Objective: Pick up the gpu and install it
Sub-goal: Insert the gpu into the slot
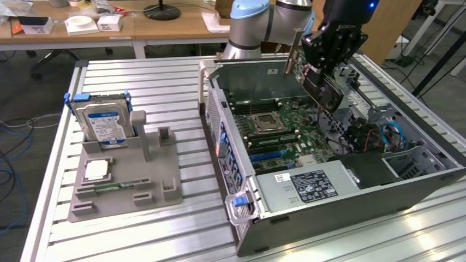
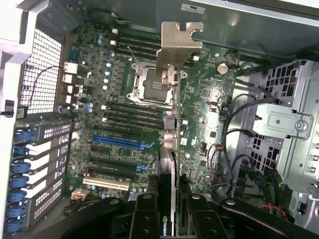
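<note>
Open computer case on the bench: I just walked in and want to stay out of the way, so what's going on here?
A robot arm grips the gpu in its claw, holding it edge-down over the motherboard of the open case. The card is not yet seated in any slot. On the exterior view's left, a hard drive stands in a grey holder.

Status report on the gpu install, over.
Gripper shut on the gpu. Card held on edge over the motherboard in the open case, not seated. Expansion slots look unobstructed.
</note>
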Motion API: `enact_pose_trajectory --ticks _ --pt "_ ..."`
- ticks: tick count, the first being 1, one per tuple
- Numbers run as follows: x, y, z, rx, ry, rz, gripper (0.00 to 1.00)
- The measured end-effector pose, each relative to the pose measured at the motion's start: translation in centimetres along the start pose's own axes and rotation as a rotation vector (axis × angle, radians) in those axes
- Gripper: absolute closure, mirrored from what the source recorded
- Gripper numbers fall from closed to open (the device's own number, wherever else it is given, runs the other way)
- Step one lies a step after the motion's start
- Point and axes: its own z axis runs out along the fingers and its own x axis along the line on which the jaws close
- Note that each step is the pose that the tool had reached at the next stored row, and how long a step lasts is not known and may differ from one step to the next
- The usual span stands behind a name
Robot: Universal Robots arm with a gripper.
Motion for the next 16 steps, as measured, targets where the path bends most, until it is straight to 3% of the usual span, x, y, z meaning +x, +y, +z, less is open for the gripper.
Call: enact_pose_trajectory --ticks 16 --pt "-0.06 -0.01 0.00 -0.0004 -0.0003 -0.025 0.74"
